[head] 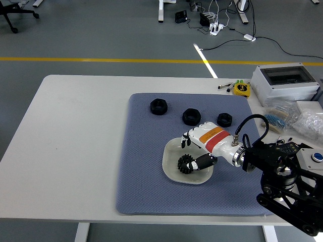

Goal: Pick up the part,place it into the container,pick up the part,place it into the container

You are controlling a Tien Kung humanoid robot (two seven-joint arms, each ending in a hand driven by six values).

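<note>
On a blue-grey mat point(146, 181) covering the white table point(75, 146), the right hand point(202, 148) is hovering, fingers loosened and empty, over the black gear point(185, 164) lying inside the white dish point(171, 174) (apparently delivered); three black nuts point(192, 116) are waiting beyond.

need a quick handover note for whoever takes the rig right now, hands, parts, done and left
Right hand: over the white dish, fingers loosely curled; whether the thumb touches the black gear is unclear.
Left hand: out of view.
Done: the gear lies in the dish on the blue mat.
Left: three black nuts at the mat's far side, left, middle, right; one more part to place.
</note>
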